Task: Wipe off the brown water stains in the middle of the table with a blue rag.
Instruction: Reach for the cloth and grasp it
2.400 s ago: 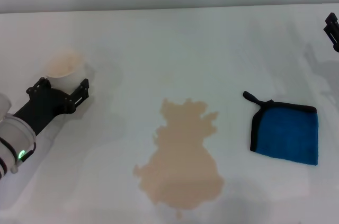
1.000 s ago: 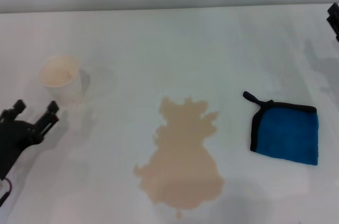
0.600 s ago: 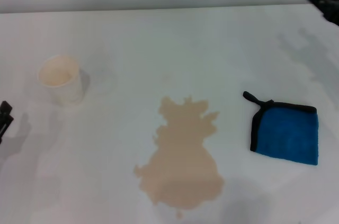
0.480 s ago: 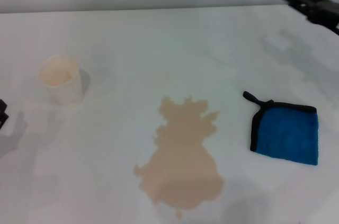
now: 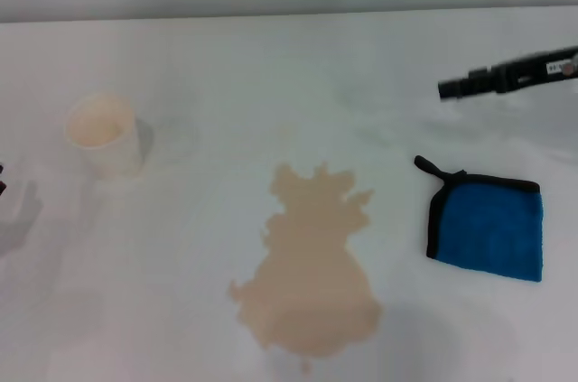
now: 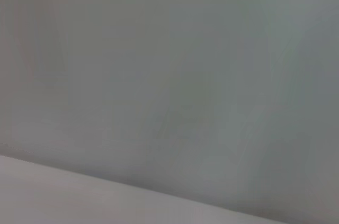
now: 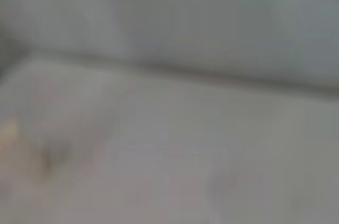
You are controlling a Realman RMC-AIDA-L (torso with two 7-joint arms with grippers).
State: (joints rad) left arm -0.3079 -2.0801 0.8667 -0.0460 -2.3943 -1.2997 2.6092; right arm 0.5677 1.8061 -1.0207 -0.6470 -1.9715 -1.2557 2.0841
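Note:
The brown water stains [image 5: 312,265] form a lobed tan puddle in the middle of the white table [image 5: 271,75]. The blue rag [image 5: 488,228], black-edged with a loop at its far left corner, lies flat to the puddle's right. My right gripper [image 5: 452,88] reaches in from the right edge, above the table just beyond the rag and apart from it. My left gripper is almost out of the head view; only a dark tip shows at the left edge [image 5: 2,179]. Both wrist views show only blurred grey surfaces.
A cream paper cup [image 5: 104,134] stands upright at the left of the table, well away from the puddle. A grey wall runs behind the table's far edge [image 5: 271,13].
My left gripper has let go of the cup and pulled back off the left edge. My right gripper has swung in from the far right corner toward the rag.

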